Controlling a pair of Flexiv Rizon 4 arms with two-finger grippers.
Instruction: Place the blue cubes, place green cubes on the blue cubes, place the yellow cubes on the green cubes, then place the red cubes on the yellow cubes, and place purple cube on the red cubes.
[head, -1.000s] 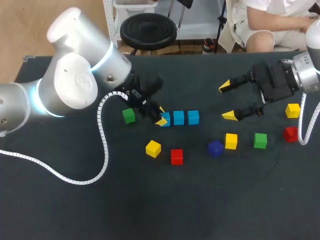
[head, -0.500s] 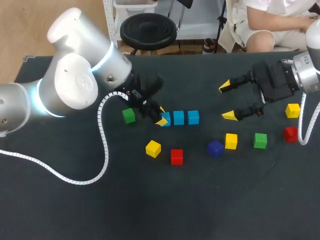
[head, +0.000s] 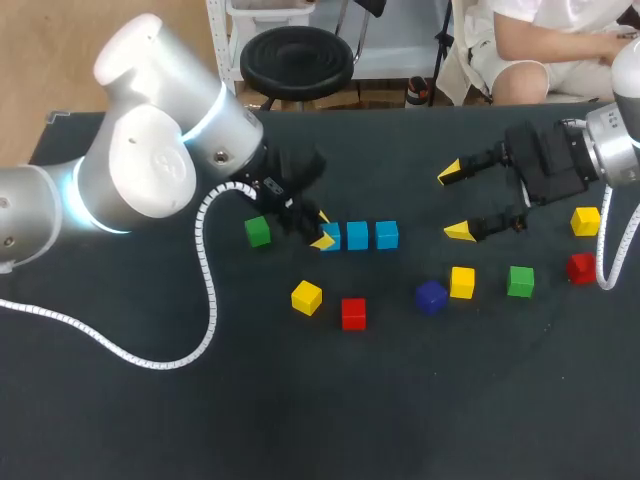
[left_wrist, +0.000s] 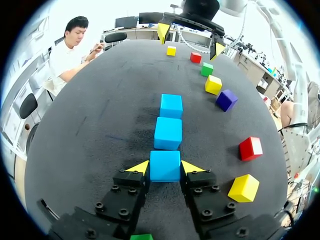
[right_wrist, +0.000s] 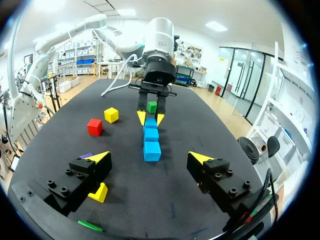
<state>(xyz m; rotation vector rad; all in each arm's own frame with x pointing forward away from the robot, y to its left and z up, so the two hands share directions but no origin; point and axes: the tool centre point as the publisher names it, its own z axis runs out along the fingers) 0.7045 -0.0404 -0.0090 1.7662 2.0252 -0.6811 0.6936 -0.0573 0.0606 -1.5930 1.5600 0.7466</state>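
Our left pincer sits low on the tabletop, its fingers narrowly parted around the end blue cube. From the wrist view both tips seem to press the cube's sides, so we take it as gripped. That cube begins a close row with the middle blue cube and the last blue cube. A green cube lies just beside the left pincer. Our right pincer hangs wide open past the row's other end, holding nothing, with the purple cube near it.
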